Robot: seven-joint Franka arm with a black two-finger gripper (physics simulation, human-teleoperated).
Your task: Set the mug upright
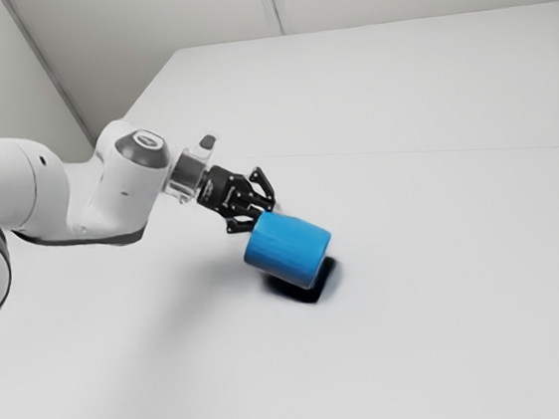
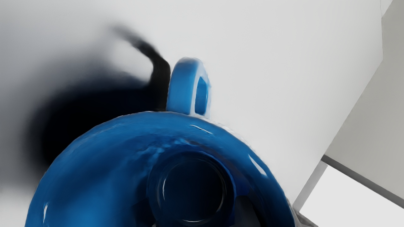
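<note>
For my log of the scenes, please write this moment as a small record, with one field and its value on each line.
object: blue mug
pose: tilted, not upright
opening: toward the gripper
handle: on the mug's outer side, seen in the wrist view
gripper position: at the mug's open end
surface: pale table
shadow: dark, below the mug in the exterior view
contact with table: cannot tell
task state: mug not yet set upright

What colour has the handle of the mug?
The handle is blue, the same as the rest of the mug; the wrist view shows it best.
</note>
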